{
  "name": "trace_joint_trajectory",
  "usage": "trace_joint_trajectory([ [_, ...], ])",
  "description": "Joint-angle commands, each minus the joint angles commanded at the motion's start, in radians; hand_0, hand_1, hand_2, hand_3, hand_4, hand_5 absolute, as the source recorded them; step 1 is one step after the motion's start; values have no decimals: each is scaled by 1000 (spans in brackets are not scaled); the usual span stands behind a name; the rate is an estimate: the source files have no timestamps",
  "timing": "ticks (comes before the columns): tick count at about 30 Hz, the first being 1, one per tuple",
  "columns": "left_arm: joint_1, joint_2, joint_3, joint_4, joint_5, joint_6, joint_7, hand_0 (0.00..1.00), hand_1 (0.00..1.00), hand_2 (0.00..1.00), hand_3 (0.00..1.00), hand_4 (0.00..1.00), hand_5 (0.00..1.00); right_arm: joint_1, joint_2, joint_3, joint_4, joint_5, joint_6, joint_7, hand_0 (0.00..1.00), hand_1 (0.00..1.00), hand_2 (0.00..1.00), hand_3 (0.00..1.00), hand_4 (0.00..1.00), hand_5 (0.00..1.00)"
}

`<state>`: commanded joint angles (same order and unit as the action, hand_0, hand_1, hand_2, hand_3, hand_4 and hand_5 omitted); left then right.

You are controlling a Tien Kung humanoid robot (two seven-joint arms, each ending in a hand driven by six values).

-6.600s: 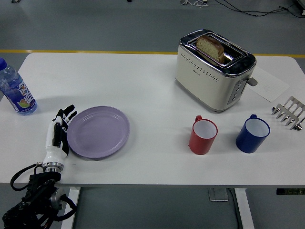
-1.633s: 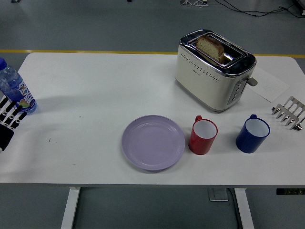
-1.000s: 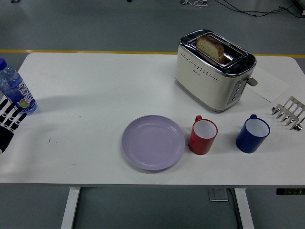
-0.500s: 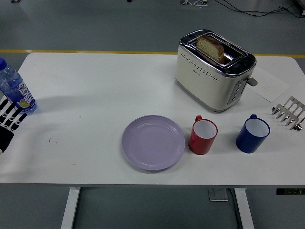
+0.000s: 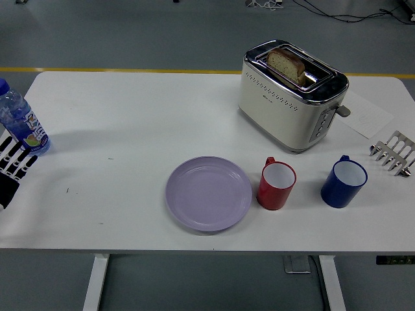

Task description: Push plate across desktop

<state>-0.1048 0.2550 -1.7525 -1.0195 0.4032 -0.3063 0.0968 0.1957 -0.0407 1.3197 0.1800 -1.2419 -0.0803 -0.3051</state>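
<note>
A lilac plate (image 5: 208,193) lies flat on the white table (image 5: 142,116) near the front edge, close to a red mug (image 5: 277,185) on its right. My left hand (image 5: 11,166) is at the picture's left edge, far left of the plate, with black and white fingers (image 5: 19,160) spread and holding nothing. It sits just below a water bottle (image 5: 21,121). My right hand is out of view.
A cream toaster (image 5: 290,94) with bread in it stands at the back right. A blue mug (image 5: 344,181) stands right of the red mug. A metal rack (image 5: 393,153) and a paper sheet (image 5: 366,116) lie at the right edge.
Since the earliest frame the plate has slid right from the left side to beside the red mug, and my left hand has drawn back to the left edge. Nothing has moved in the last second.
</note>
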Motion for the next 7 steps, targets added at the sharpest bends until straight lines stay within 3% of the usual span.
trace_joint_trajectory([
  [7,2,0,4,2,0,0,0,575,656,650,636,512,998,-6,0,1,0,-2,0,-1,608,521,590,575,370,247],
])
